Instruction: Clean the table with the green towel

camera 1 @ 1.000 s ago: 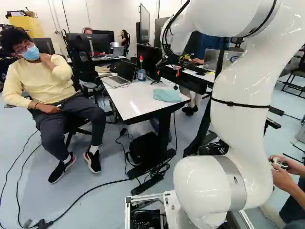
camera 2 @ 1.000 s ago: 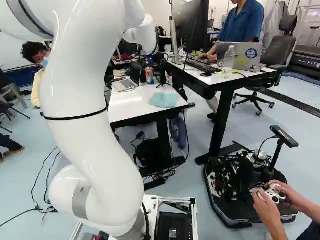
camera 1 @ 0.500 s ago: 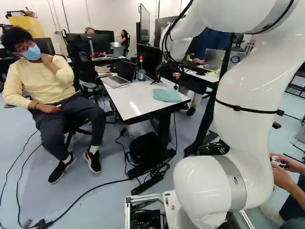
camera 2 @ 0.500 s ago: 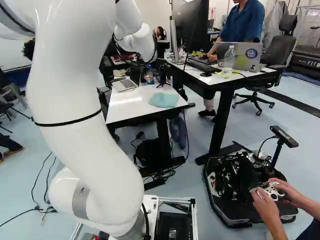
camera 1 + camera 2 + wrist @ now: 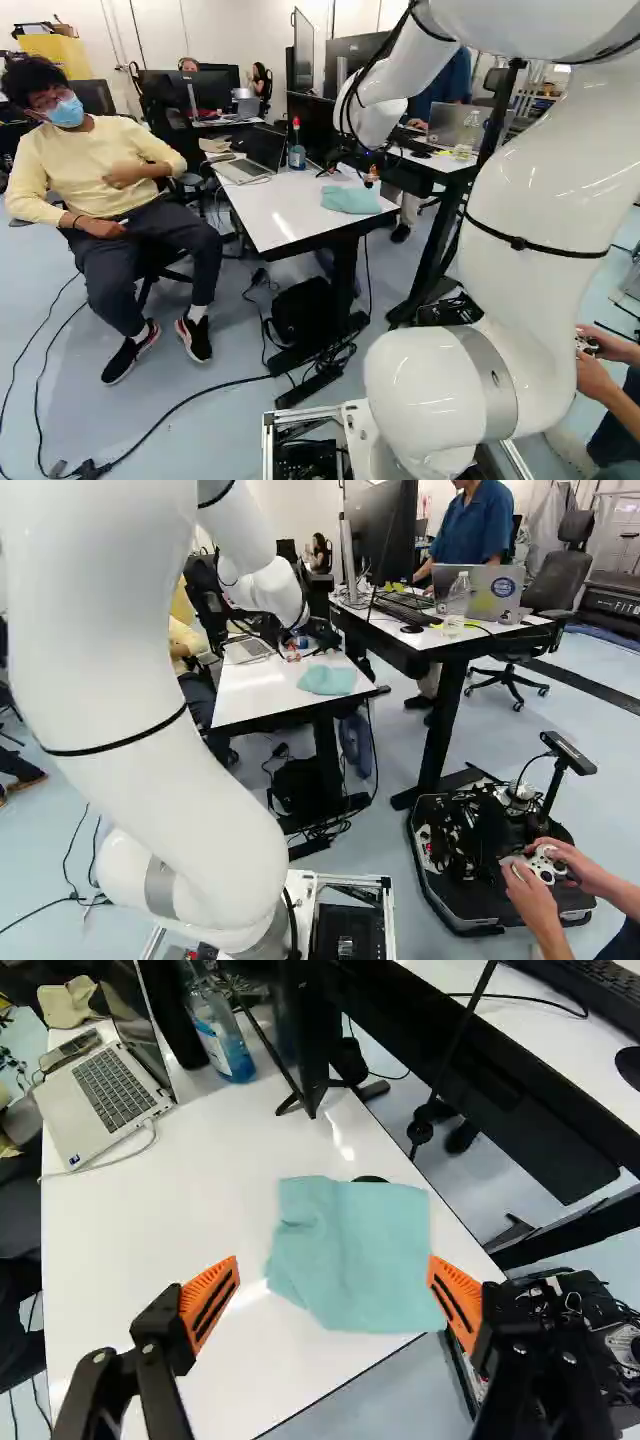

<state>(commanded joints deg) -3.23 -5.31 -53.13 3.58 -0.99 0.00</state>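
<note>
The arm (image 5: pixel 535 200) has lowered, its gripper (image 5: pixel 302 653) spread open near the green towel (image 5: pixel 350 1255)

The arm (image 5: pixel 540 180) has leaned back, its wrist end (image 5: pixel 376 118) now lower.

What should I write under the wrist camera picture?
The open claw hovers over the green towel on the white table.

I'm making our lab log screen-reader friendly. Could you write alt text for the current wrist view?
An open gripper with orange pads is aimed at a green towel lying near the edge of a white table. Farther along the tabletop are an open laptop, a bottle of blue liquid and a black stand.
</note>
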